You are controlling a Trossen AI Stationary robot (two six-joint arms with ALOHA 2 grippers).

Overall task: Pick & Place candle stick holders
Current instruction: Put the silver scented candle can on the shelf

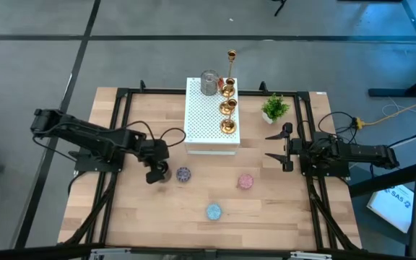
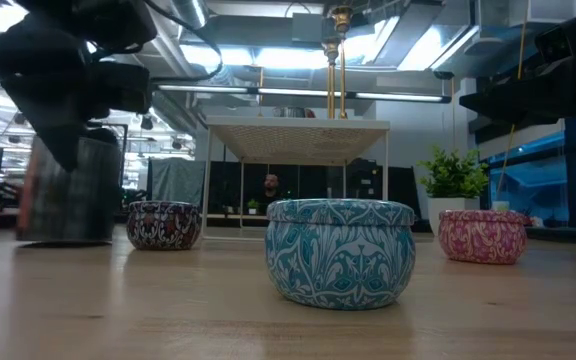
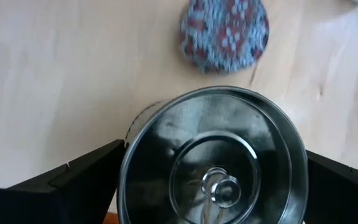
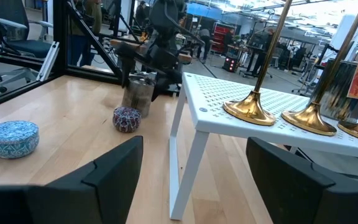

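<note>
Left wrist view shows the left gripper (image 3: 213, 180) with its jaws spread wide on either side of a silvery metal cup (image 3: 213, 158) standing on the table (image 3: 61, 74), just in front of the white perforated box (image 1: 211, 115). A small patterned tin (image 3: 224, 32) sits just beside the cup. The cup looks light, rigid and slick; squeezing its straight wall from both sides seems the safest hold, as the rim could slip. Whether the fingers touch the wall cannot be made out, and the cup's base is hidden. Farther off, three gold holders (image 1: 227, 108) stand on the box. Beside the box, the right gripper (image 1: 280, 146) waits with jaws wide, empty.
</note>
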